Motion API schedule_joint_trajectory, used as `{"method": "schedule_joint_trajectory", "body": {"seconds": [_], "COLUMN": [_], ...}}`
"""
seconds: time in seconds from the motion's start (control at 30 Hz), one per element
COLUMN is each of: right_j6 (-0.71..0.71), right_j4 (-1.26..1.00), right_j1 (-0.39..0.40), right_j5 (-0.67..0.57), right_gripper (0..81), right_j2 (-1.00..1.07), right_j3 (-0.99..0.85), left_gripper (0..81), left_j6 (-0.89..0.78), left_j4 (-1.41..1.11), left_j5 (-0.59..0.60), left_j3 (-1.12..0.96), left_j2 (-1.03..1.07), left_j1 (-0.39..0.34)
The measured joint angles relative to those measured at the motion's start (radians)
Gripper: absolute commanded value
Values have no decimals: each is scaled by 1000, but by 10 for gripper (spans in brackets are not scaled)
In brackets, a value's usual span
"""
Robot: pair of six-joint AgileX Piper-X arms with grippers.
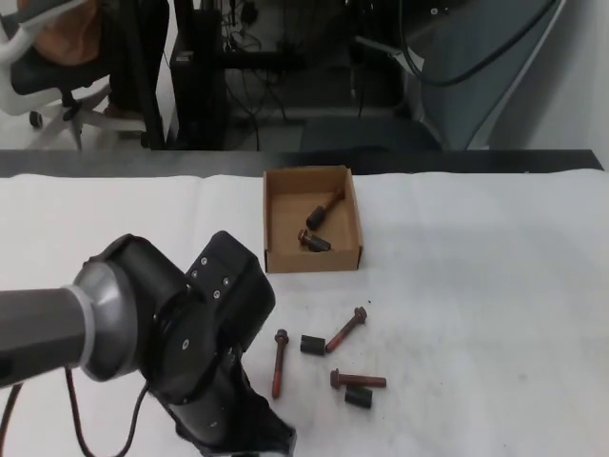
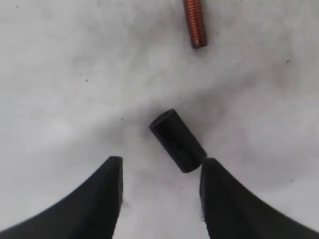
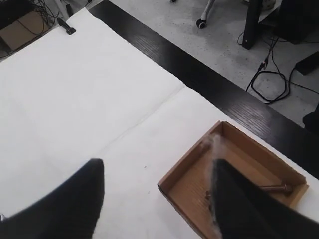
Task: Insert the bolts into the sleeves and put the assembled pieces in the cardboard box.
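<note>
Spread black fingers of the left gripper (image 2: 162,162) stood at the near edge of the left wrist view, pinching nothing. One black sleeve (image 2: 177,141) lay on its side on the white cloth (image 2: 65,74) just ahead of the gap. It lay slanted, its nearer end close against one fingertip (image 2: 209,169); whether the two touched could not be told. Beyond the sleeve and apart from it lay the threaded end of a copper-coloured bolt (image 2: 194,25).

Seen from the high view, the left arm (image 1: 181,333) bent down over the near left part of the bench. Just beside it a long bolt (image 1: 279,362) lay on the cloth, then a slanted bolt (image 1: 346,328), and nearer the camera a third bolt (image 1: 359,381). A second sleeve (image 1: 312,345) sat between the long bolt and the slanted one. Another sleeve (image 1: 359,398) lay just beside the third bolt.

Farther back, toward the far edge of the cloth, stood the open cardboard box (image 1: 314,257). Inside it lay two assembled pieces, one (image 1: 324,208) toward the back and one (image 1: 314,242) toward the front.

The right gripper (image 3: 157,164) hung high above the cloth with its fingers wide apart and empty, the box below it, partly behind one finger. Past the cloth ran the dark bench edge (image 3: 199,74), and beyond that lay floor with cables (image 3: 269,79) and an office chair (image 1: 38,67).
</note>
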Motion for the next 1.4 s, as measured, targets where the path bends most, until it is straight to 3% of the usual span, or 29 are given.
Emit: {"method": "schedule_joint_trajectory", "body": {"seconds": [0.47, 0.53, 0.7, 0.77, 0.83, 0.87, 1.1, 1.4], "right_j6": [-48, -92, -167, -112, -32, 10, 320, 600], "right_j4": [31, 74, 226, 273, 289, 292, 205, 116], "right_j1": [-2, -2, -17, -27, -32, -31, -21, 18], "right_j5": [-113, -50, 320, 384, 407, 415, 419, 411], "right_gripper": [575, 575, 575, 575, 574, 574, 574, 574], "right_j2": [0, 0, 17, 38, 67, 84, 217, 285], "right_j3": [0, 0, 0, 5, 22, 36, 176, 295], "left_gripper": [448, 448, 431, 291, 56, 11, 18, 18], "left_j6": [-142, -161, -198, -207, -210, -208, -102, 8], "left_j4": [-88, -77, -73, -65, -57, -57, -65, 17], "left_j5": [1, 12, 19, 13, 2, -3, 10, 71], "left_j3": [-3, -3, -13, -18, -21, -21, -21, -7], "left_j2": [40, 75, 118, 126, 132, 133, 128, 42], "left_j1": [0, 0, 0, 0, 0, 2, 3, 0]}}
